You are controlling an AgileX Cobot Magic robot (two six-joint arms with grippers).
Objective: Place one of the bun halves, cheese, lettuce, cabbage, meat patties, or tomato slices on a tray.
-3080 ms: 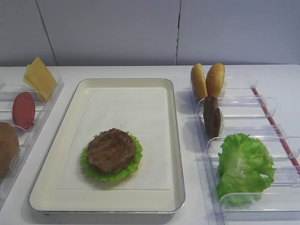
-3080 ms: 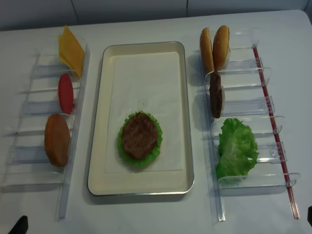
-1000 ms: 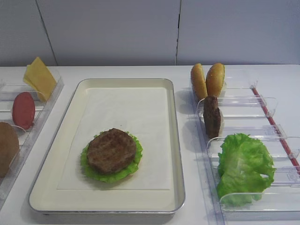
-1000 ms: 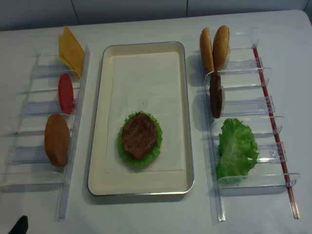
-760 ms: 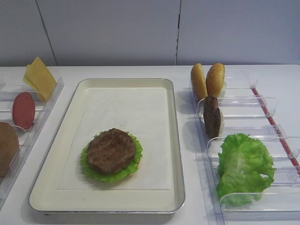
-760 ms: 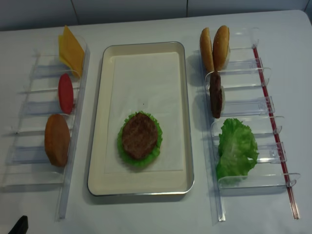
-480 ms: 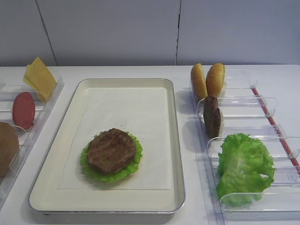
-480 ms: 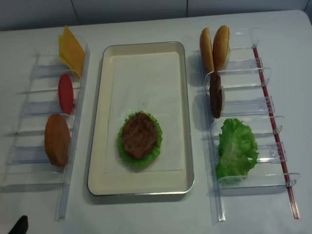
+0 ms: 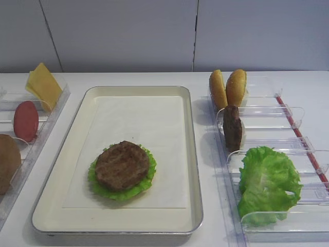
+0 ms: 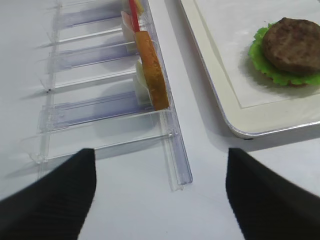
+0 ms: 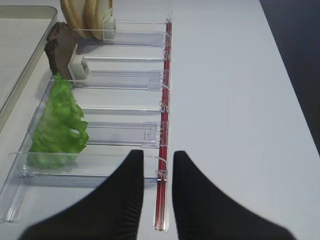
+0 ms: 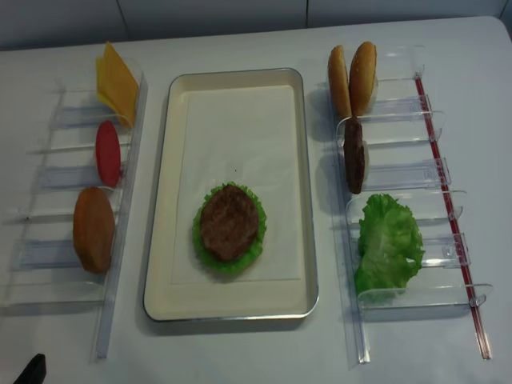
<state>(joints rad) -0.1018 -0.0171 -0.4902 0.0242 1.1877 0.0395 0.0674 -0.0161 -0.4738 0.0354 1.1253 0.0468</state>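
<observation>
The cream tray [image 9: 193, 154] holds one meat patty [image 9: 122, 164] on a lettuce leaf [image 9: 110, 194]. Cheese [image 9: 43, 85], a tomato slice [image 9: 25, 121] and a breaded patty [image 9: 7, 162] stand in the left rack. Two bun halves [image 9: 227, 88], another meat patty [image 9: 232, 127] and more lettuce [image 9: 268, 182] fill the right rack. My right gripper [image 11: 157, 154] hovers near that rack's front end by its red strip, jaws narrowly apart and empty. My left gripper [image 10: 160, 155] is wide open and empty, above the table before the left rack's front end. I see no cabbage.
Clear plastic racks [image 12: 400, 176] [image 12: 72, 200] flank the tray on the white table. A grey wall closes the back. The table's right edge [image 11: 280, 60] runs well clear of the right rack. Bare tabletop lies in front of the tray and racks.
The food and tray have not moved. A dark tip at the lower right edge of the top view three seconds ago is gone from it now.
</observation>
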